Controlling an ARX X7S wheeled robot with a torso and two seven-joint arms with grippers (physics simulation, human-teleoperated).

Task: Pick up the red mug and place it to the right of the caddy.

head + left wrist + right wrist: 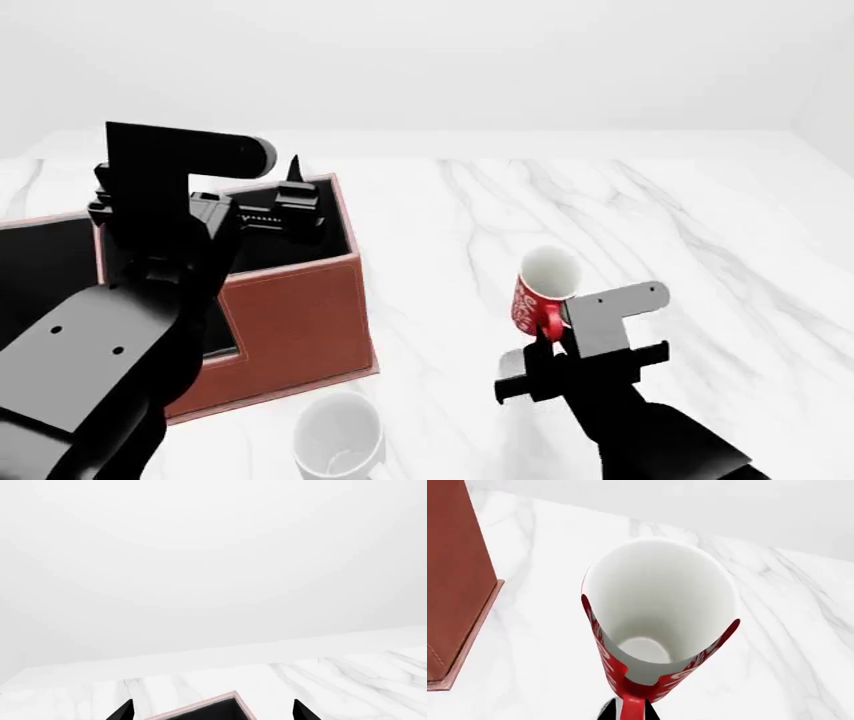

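Now right tool (550,345) clamped on red mug's (539,292) handle; left tool (296,180) spread apart.

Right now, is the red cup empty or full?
Empty: the right wrist view looks straight into the red mug, showing only bare white interior.

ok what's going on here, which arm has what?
The right gripper holds the red mug by its handle, tilted, to the right of the caddy and seemingly just above the marble table; whether it touches down cannot be told. The mug is empty. The left gripper hangs open over the caddy's far corner, holding nothing. A white mug stands in front of the caddy, untouched.
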